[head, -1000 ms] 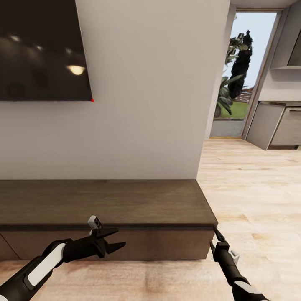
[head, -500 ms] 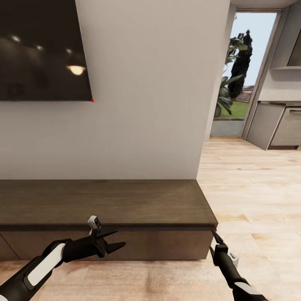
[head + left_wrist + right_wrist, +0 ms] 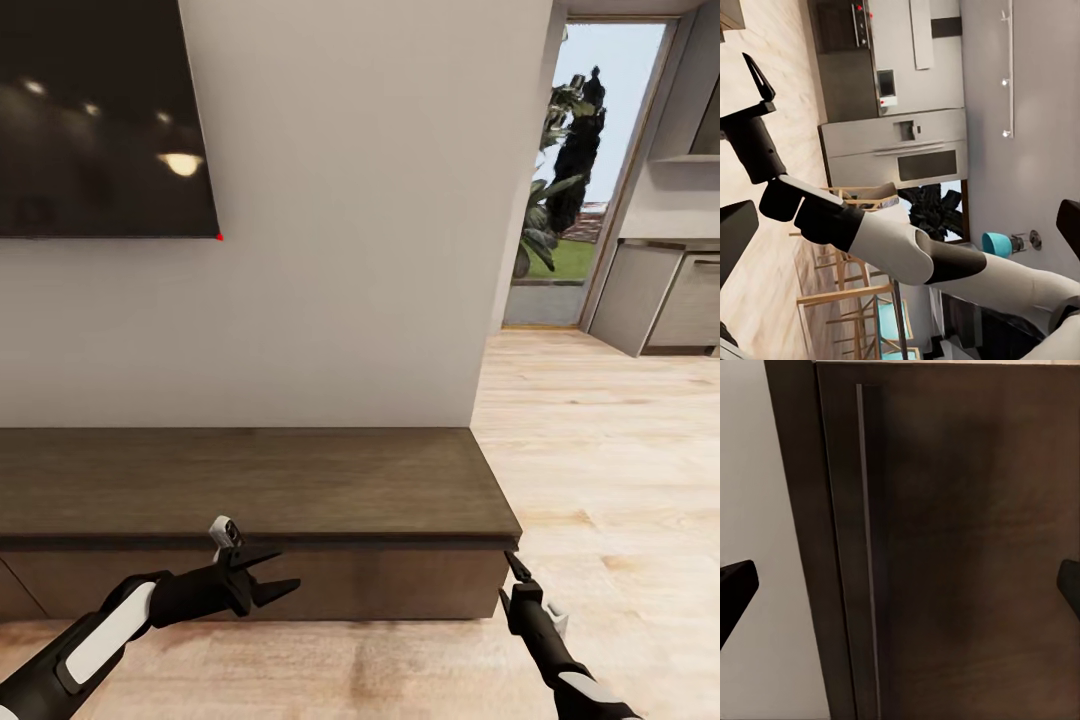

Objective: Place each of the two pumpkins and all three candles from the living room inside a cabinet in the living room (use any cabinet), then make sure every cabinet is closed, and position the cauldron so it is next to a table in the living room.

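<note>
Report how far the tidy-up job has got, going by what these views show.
Looks done: the visible cabinet fronts sit shut. In hand: nothing; left gripper open and empty, right gripper at the cabinet's end corner, its fingertips spread apart, facing dark wood. Left: pumpkins, candles and cauldron can't be confirmed here.

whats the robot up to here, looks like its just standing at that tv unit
The robot faces the long dark cabinet under the wall-mounted TV, with both arms low in front of it. The left gripper hangs open just in front of the drawer front, holding nothing. The right gripper sits at the cabinet's right end corner, and its wrist view looks closely at the dark wood there. The visible drawer fronts look shut, and the cabinet top is bare.
</note>
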{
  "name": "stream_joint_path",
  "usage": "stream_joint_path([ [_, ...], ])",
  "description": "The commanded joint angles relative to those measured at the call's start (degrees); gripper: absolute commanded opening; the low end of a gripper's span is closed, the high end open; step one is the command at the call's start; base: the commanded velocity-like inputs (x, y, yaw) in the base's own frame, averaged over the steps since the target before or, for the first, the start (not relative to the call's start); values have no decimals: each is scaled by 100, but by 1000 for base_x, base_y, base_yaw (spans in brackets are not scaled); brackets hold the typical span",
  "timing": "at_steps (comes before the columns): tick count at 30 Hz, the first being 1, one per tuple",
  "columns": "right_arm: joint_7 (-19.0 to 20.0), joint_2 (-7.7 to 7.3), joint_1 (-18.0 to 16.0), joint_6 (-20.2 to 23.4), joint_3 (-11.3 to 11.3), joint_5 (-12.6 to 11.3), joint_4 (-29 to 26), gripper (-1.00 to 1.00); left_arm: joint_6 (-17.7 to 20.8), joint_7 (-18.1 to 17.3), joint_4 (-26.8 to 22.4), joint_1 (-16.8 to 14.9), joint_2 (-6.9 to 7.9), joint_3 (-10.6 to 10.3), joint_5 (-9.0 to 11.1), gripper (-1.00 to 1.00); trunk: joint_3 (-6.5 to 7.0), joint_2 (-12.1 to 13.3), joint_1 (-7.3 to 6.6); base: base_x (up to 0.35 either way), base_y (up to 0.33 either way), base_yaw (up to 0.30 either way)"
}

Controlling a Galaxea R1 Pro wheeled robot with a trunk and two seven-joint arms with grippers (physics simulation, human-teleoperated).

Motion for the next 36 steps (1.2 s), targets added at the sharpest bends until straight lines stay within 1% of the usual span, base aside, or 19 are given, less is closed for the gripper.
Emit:
stream_joint_path([
  [1, 24, 2, -4, 42, 41, -61, 4, 100, 23, -13, 3, -6, 6, -18, 25, 100, -5, -2, -1, 0, 46, 0],
  [8, 28, 8, -4, 40, 48, -61, -1, 100, 24, -13, 11, -6, 12, -10, 25, 100, -5, -2, -1, 5, 31, 0],
  [29, 65, 8, -5, 47, 48, -57, -10, 100, 21, -16, 1, -6, 12, -10, 25, 100, -5, -2, -1, 97, 42, 0],
  [36, 63, 8, -4, 48, 48, -59, -10, 100, 21, -16, 0, -6, 6, -10, 22, 100, -5, -2, -1, 23, 3, 0],
])
